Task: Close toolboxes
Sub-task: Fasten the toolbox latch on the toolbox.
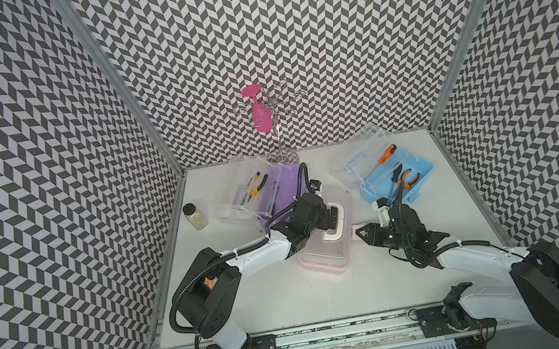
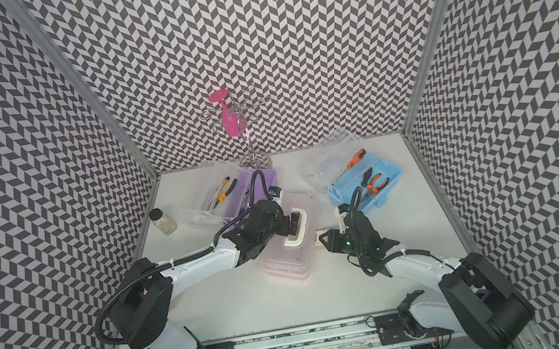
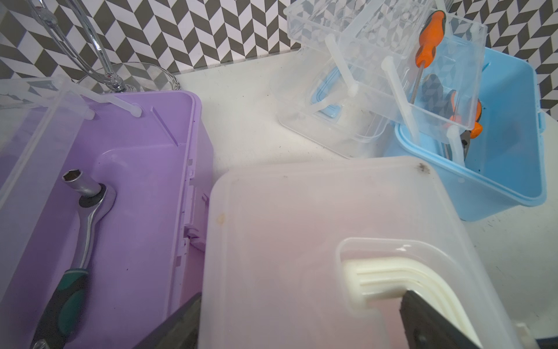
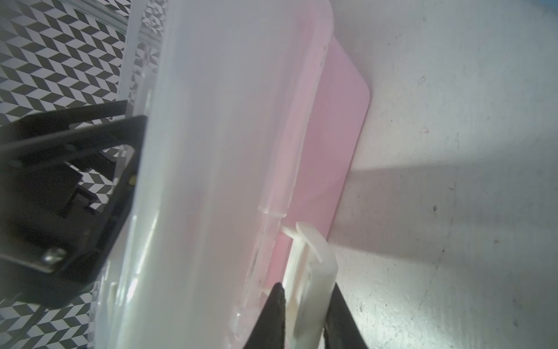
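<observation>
the pink toolbox (image 1: 322, 254) sits mid-table (image 1: 330, 301) with its cloudy lid down over the base. the left gripper (image 3: 299, 305) is on top of it, its fingers spread wide and unclenched: one finger (image 3: 428, 320) rests against the white handle (image 3: 389, 272), the other lies just off the lid's edge on the purple side. the right gripper (image 4: 306, 293) comes in from the side, and its two black fingers are pinched on the white latch (image 4: 312, 269) low on the box's side wall, one finger on each face of it.

the purple toolbox (image 1: 286, 189) stands open just behind and to the left, touching or nearly touching the pink one. its clear lid (image 1: 246, 194) is swung back, and a ratchet wrench (image 3: 86, 208) lies in the base. the light blue toolbox (image 1: 420, 175) is open too, back right and apart from the pink box, with an orange screwdriver (image 1: 386, 153) and orange pliers (image 1: 407, 177) in it.

a small jar (image 1: 195, 215) stands near the left wall, beside the purple box.
</observation>
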Robot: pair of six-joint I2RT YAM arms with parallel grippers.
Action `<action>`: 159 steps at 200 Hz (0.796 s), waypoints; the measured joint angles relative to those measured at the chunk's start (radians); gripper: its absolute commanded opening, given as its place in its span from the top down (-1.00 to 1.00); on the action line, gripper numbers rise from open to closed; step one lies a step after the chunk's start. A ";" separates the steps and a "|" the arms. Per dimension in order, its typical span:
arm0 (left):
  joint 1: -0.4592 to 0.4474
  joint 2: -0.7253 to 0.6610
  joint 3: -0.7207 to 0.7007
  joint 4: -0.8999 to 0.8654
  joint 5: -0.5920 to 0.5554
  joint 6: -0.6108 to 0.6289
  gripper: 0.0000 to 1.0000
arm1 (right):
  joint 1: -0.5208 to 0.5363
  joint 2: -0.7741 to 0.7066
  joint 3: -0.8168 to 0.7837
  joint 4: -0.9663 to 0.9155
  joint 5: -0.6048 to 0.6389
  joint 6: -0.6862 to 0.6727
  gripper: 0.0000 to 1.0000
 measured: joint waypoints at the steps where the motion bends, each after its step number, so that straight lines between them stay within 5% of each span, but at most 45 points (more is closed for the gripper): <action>1: 0.000 0.000 0.000 0.000 0.000 0.000 -0.97 | 0.000 0.000 0.000 0.000 0.000 0.000 0.46; 59: 0.000 0.001 0.000 0.001 0.000 0.000 -0.97 | 0.000 0.002 0.031 0.030 -0.036 -0.023 0.22; 159: 0.000 0.001 0.000 0.002 0.000 0.000 -0.97 | -0.002 -0.019 0.031 0.052 -0.060 0.004 0.20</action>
